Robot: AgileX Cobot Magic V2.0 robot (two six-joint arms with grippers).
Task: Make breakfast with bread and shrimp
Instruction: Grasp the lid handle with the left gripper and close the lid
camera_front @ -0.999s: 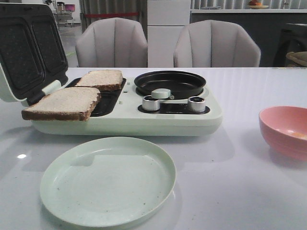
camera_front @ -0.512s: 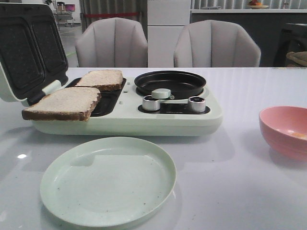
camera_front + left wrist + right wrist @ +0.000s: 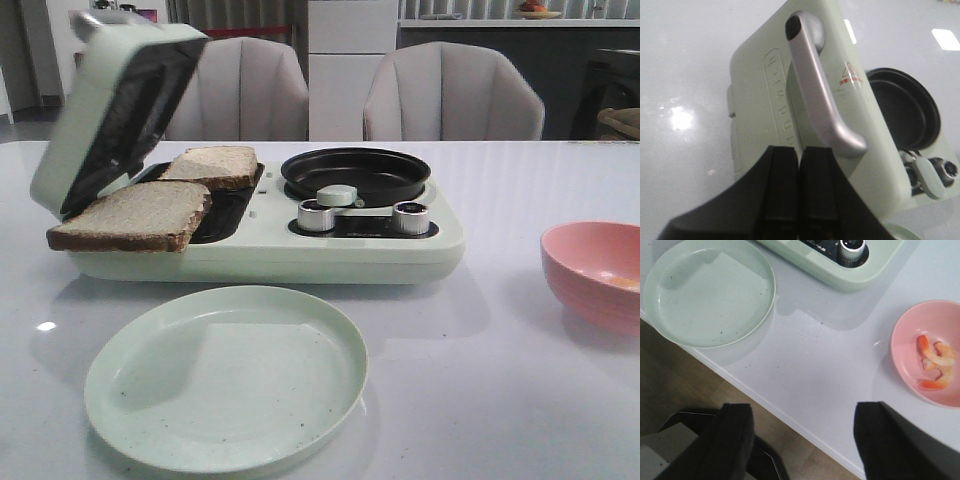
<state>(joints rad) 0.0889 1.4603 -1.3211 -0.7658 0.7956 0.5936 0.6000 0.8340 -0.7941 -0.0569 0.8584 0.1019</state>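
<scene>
Left gripper (image 3: pixel 799 187) pinched closed, right gripper (image 3: pixel 802 440) wide — coarse square bread (image 3: pixel 135 215), curled glossy shrimp (image 3: pixel 935 362).

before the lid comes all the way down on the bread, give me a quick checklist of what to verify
1. Both bread slices on the sandwich plates: not ok. The far slice sits inside; the near slice overhangs the front edge.
2. Lid partly lowered, nothing under it but bread: ok.
3. Left gripper jaws together, beside the lid handle: ok; contact cannot tell.
4. Right gripper open and holding nothing: ok.
5. Shrimp in the pink bowl, away from the lid: ok.
6. Green plate bare, in front of the machine: ok.
</scene>
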